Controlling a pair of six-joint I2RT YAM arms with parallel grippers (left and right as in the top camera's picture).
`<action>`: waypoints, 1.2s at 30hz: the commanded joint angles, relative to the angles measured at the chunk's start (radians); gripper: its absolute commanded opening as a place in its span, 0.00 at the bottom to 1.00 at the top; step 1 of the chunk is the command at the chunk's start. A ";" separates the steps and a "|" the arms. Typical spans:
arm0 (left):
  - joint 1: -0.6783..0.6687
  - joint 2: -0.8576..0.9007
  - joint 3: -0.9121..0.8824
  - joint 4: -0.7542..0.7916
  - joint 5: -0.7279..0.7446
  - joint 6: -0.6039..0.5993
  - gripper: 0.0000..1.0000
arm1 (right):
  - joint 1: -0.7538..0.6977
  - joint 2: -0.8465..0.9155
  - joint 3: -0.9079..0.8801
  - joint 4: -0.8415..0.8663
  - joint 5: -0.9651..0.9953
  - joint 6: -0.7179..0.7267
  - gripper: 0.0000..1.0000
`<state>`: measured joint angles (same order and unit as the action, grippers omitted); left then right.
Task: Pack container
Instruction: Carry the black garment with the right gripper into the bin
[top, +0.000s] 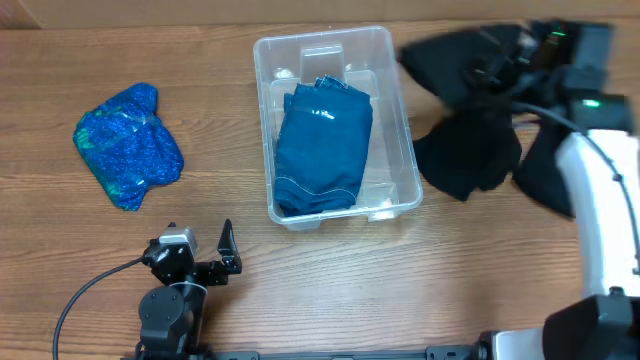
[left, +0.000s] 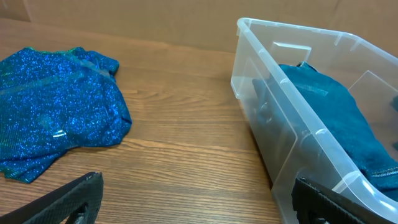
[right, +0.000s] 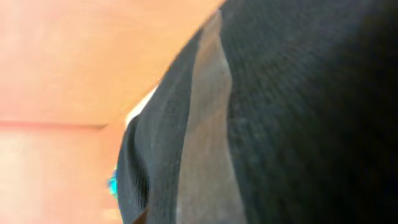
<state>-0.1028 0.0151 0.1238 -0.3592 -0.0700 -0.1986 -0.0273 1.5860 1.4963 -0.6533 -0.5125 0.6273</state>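
The container (top: 322, 40) lies left of the right tool (top: 482, 66) holding black cloth (top: 470, 155).

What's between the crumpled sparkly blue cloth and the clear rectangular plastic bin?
Only bare wooden tabletop between the crumpled sparkly blue cloth and the clear rectangular plastic bin; overhead and left wrist views both show it.

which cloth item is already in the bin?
The folded teal fabric piece, lying inside the clear plastic container. The glittery blue cloth sits on the wooden table; the black cloth is outside, right of it.
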 joint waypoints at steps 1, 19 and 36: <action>0.005 -0.010 -0.016 0.002 0.011 0.019 1.00 | 0.209 -0.058 0.042 0.132 0.224 0.281 0.04; 0.005 -0.010 -0.016 0.002 0.011 0.019 1.00 | 0.640 0.277 0.042 0.485 0.805 0.546 0.04; 0.005 -0.010 -0.016 0.002 0.011 0.019 1.00 | 0.640 0.219 0.044 0.377 0.539 0.583 1.00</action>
<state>-0.1028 0.0151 0.1238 -0.3588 -0.0700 -0.1986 0.6106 1.9194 1.5055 -0.2291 0.0986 1.1305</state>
